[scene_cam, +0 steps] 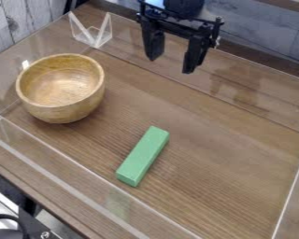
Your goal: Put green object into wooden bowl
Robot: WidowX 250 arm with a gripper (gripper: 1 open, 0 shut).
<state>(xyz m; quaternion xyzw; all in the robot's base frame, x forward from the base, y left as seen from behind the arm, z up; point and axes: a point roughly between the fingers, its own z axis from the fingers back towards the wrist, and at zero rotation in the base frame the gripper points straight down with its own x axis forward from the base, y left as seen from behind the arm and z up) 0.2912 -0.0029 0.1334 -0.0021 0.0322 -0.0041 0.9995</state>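
I can read no brand, label or writing anywhere in this view; nothing on the block, the bowl or the arm carries legible text.

My gripper hangs in the upper middle of the frame, black, pointing down, with its two fingers spread apart and nothing between them. It is released and empty. The finger on the right side of the frame reaches a little lower in the picture than the one on the left.

The green object lies flat on the wooden table, below the centre of the frame and slightly left of the gripper's line. It is a plain matte bar, set on a diagonal, its upper end tipped toward the right of the frame and its lower end toward the left. It sits well apart from the gripper, lower in the picture, with bare wood between them. Nothing touches it.

The wooden bowl stands upright at the left of the frame, light tan with visible grain and a thick rim, its hollow empty. The green object is to the lower right of the bowl, near it but clear of it. The gripper is to the upper right of the bowl.

A clear acrylic wall runs round the working area, and a small clear bracket stands at the upper left, beyond the bowl.
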